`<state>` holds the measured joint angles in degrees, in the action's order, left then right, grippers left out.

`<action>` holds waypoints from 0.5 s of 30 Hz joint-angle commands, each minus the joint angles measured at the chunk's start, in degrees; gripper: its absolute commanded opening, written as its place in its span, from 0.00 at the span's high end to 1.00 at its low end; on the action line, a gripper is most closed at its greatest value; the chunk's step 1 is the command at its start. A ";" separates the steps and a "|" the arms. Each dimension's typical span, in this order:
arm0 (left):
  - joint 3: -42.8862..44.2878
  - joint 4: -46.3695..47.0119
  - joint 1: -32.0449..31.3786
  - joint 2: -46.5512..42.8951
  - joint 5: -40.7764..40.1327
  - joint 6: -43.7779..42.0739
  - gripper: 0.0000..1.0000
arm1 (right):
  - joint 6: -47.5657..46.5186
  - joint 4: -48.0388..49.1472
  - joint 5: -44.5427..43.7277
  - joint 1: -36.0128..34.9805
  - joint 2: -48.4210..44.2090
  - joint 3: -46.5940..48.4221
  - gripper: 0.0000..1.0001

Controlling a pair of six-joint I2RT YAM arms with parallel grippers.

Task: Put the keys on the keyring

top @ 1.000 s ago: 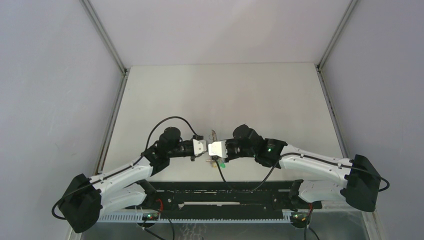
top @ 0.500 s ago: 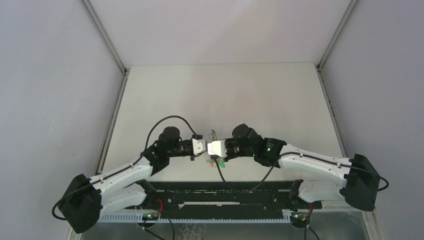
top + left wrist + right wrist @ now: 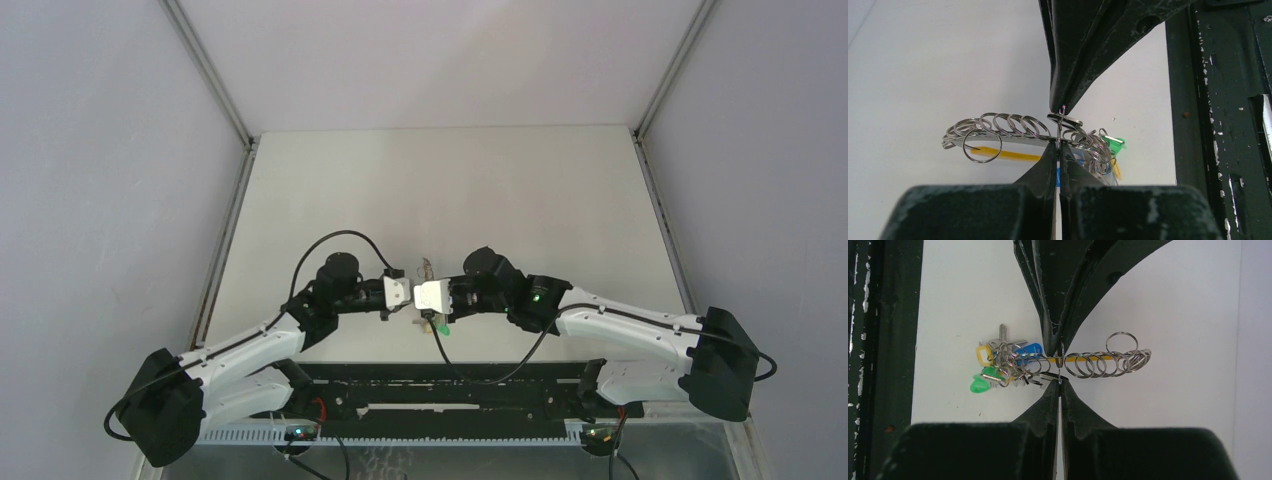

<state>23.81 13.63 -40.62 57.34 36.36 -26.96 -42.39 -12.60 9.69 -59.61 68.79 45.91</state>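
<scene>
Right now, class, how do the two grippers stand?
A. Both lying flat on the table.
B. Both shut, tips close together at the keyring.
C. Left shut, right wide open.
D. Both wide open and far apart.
B: the left gripper and the right gripper each show shut jaws, the left pinching a thin wire ring of the keyring, the right a flat piece that looks like a key.

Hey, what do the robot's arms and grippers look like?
The left arm and right arm have white links, black joints and loose black cables. A green light glows on the right one. The left gripper and right gripper have dark, scuffed, tapering fingers.
</scene>
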 commanded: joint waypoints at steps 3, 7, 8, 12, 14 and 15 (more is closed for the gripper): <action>1.74 3.77 -1.20 -0.04 0.30 -0.42 1.00 | 1.45 3.01 -1.26 -1.20 1.98 3.63 1.00; 1.68 3.78 -1.22 -0.01 0.42 -0.51 1.00 | 1.44 2.70 -0.63 -1.25 2.46 3.96 1.00; 1.69 3.77 -1.16 -0.03 0.38 -0.47 1.00 | 1.50 2.67 -0.51 -1.21 2.48 4.00 1.00; 1.74 3.78 -1.15 0.06 0.44 -0.55 1.00 | 1.69 2.65 -0.12 -1.21 2.66 4.13 1.00; 1.71 3.77 -1.21 0.13 0.47 -0.55 1.00 | 1.78 2.76 -0.19 -1.22 2.73 4.11 1.00; 1.64 3.77 -1.21 -0.02 0.39 -0.56 1.00 | 1.90 2.76 -0.23 -1.21 2.67 4.10 1.00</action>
<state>23.81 13.80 -40.36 57.32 36.99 -27.00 -42.13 -13.26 10.79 -59.59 69.34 46.57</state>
